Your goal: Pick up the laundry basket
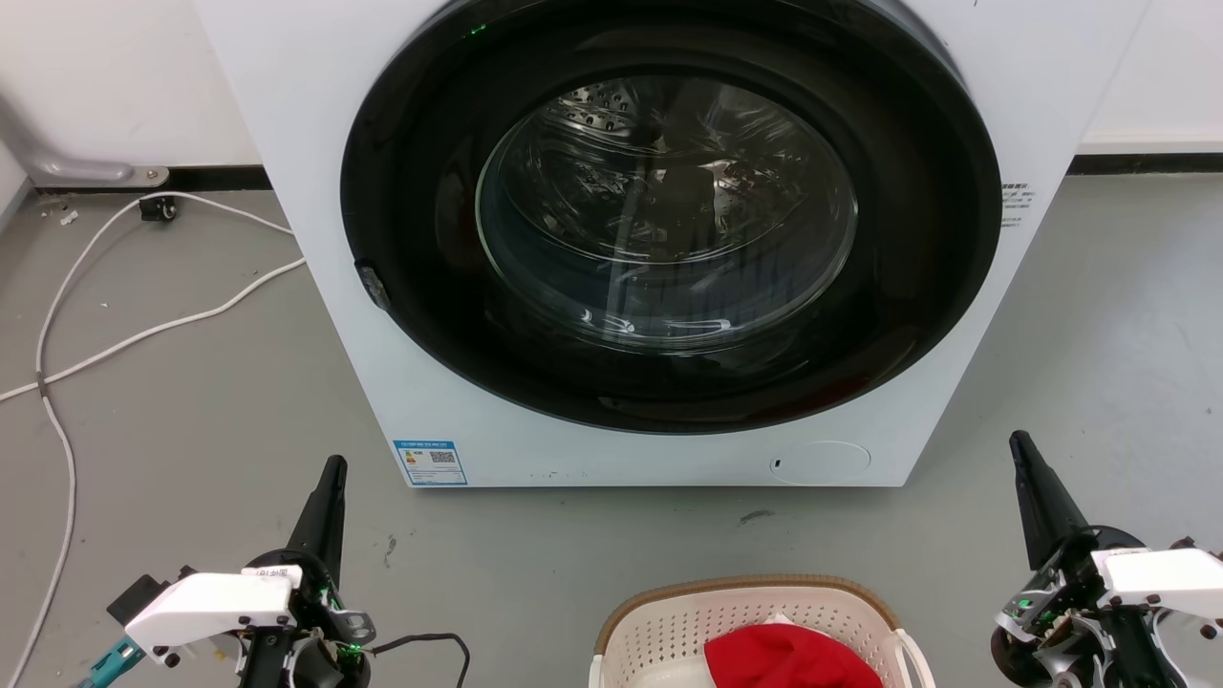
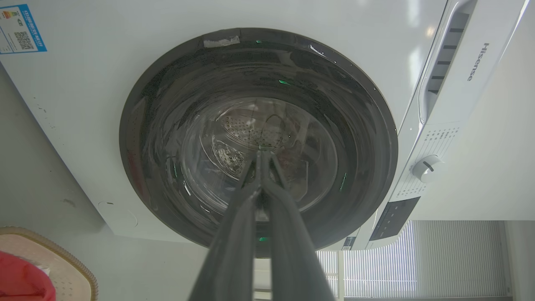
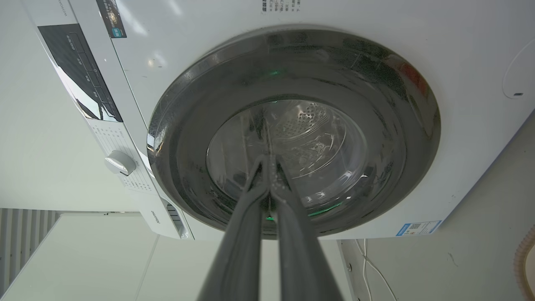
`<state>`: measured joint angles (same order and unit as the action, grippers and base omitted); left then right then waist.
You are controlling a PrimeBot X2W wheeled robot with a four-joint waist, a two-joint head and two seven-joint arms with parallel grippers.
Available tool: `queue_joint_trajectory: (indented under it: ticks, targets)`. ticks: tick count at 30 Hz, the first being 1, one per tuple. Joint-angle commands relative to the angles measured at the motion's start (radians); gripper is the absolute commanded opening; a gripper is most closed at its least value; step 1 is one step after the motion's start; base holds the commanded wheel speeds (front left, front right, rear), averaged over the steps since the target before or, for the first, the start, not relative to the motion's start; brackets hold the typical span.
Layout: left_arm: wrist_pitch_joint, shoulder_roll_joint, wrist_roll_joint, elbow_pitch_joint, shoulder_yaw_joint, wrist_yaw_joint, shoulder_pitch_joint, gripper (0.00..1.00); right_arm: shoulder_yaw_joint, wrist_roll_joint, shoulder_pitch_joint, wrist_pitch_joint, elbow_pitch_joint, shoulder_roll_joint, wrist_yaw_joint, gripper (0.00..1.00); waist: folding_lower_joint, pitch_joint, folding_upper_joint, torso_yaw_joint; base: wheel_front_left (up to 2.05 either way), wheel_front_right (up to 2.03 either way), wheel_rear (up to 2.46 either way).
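Pre-grasp step, nothing held. Left gripper (image 1: 332, 475) and right gripper (image 1: 1021, 447): fingers closed, empty, either side of laundry basket (image 1: 745, 583), well apart. Next, likely: spread fingers, descend to handles.

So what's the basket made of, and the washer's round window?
The laundry basket looks like matte cream plastic: moulded rows of small holes, brown woven-look rim. The window looks like glossy clear glass, maybe plastic: it reflects light and shows the shiny drum behind.

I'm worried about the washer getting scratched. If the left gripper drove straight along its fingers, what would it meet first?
Probably the washer's glass door: the left gripper, jaws shut, lines up with its middle. The gap between them is hard to judge.
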<state>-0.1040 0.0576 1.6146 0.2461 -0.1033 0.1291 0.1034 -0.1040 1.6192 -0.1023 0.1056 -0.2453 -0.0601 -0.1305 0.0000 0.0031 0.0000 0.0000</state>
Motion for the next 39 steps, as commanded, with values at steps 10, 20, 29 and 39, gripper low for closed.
queue_joint_trajectory:
  ticks: [10, 20, 29, 39]
  targets:
    - [-0.006, -0.001, -0.003, 0.001, -0.004, 0.003, 0.010, 0.00, -0.003, -0.004, -0.012, 0.003, -0.001, 0.005, 0.000, 0.00, 0.0000, 0.000, 0.0000, 0.000, 0.00, 0.00, 0.00]
    - [-0.006, -0.002, -0.004, 0.001, -0.005, 0.003, 0.010, 0.00, -0.004, -0.006, -0.012, 0.005, -0.001, 0.006, 0.000, 0.00, 0.0000, 0.000, 0.0000, 0.000, 0.00, 0.00, 0.00]
    - [0.009, -0.004, -0.001, 0.006, 0.013, 0.000, -0.001, 1.00, 0.004, -0.008, 0.007, -0.011, -0.001, 0.002, 0.000, 1.00, 0.0000, 0.000, 0.0000, 0.000, 0.00, 0.00, 0.00]
    - [0.060, -0.004, -0.049, -0.032, 0.041, 0.000, 0.013, 1.00, 0.029, -0.056, 0.015, -0.062, 0.026, 0.001, 0.000, 1.00, 0.0000, 0.002, 0.0000, -0.001, 0.00, 0.00, 0.00]
